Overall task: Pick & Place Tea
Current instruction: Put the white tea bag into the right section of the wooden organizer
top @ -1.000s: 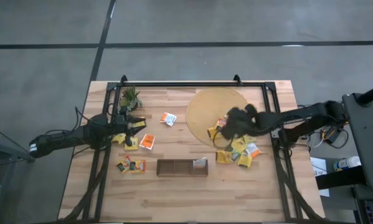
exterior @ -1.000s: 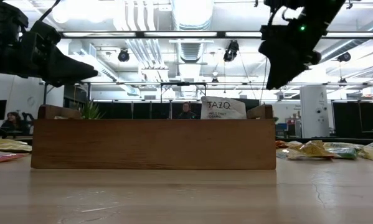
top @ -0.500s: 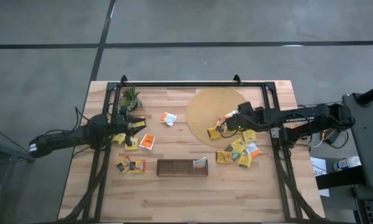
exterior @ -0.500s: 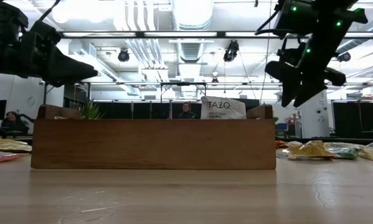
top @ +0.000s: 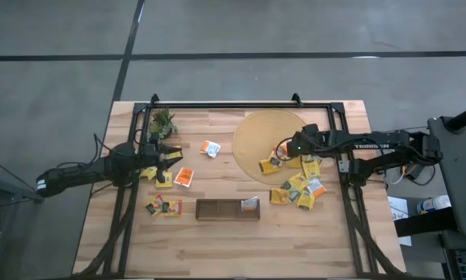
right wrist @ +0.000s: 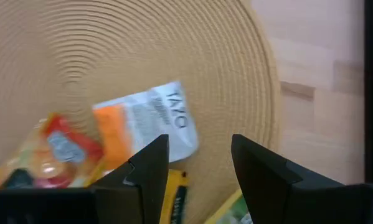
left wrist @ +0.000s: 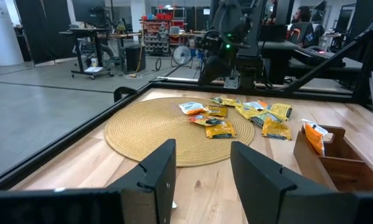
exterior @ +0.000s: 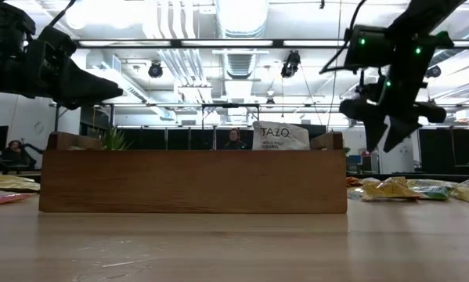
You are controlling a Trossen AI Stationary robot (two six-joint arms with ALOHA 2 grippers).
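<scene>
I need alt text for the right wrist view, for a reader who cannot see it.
The right claw, open, hovers over a round woven tan mat, above a white-and-orange square paper tea sachet. Bare wooden table lies beyond the mat's edge.

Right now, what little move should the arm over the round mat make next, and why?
Probably lower straight down. The right gripper hangs open above the round mat, with a white-and-orange tea packet lying flat just ahead of its fingers, so dropping onto that packet seems the natural next step. The left gripper waits near the plant.
</scene>
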